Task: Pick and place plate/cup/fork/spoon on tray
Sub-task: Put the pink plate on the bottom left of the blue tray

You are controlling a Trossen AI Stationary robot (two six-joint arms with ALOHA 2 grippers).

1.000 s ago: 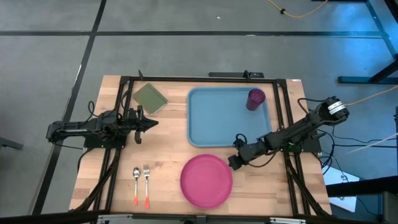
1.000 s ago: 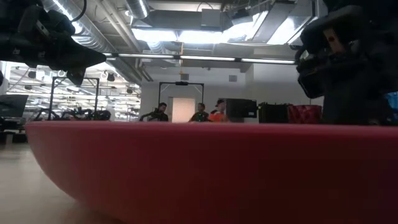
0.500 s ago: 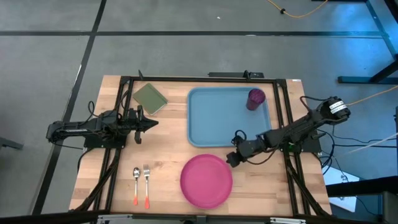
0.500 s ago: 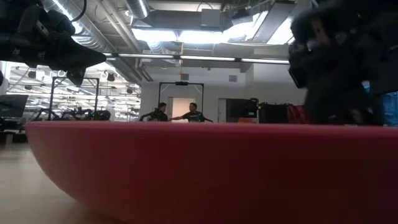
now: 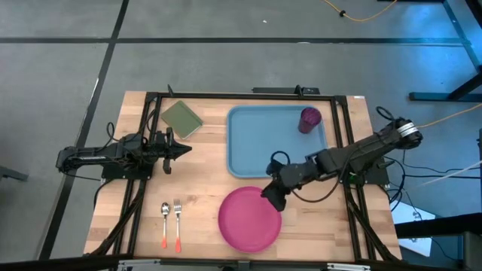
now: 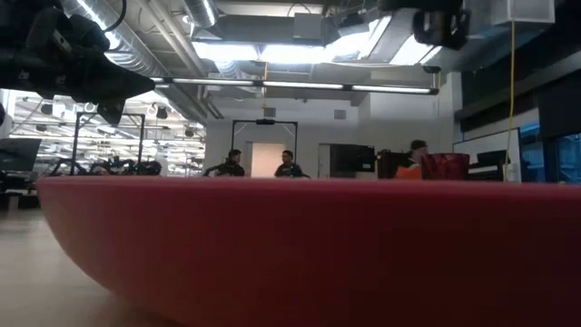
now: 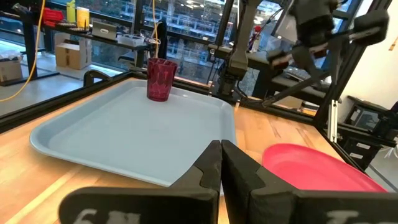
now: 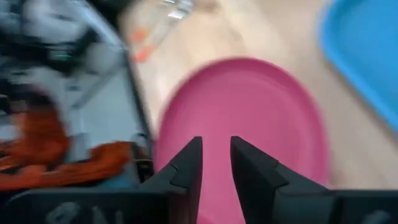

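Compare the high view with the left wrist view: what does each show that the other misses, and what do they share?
Only the high view shows the fork and spoon side by side on the table, the olive-green pad, and the right end effector at the plate's rim. Only the left wrist view shows the left end effector close up, its fingers shut. Both show the cup standing in the tray, and the plate on the table outside the tray.
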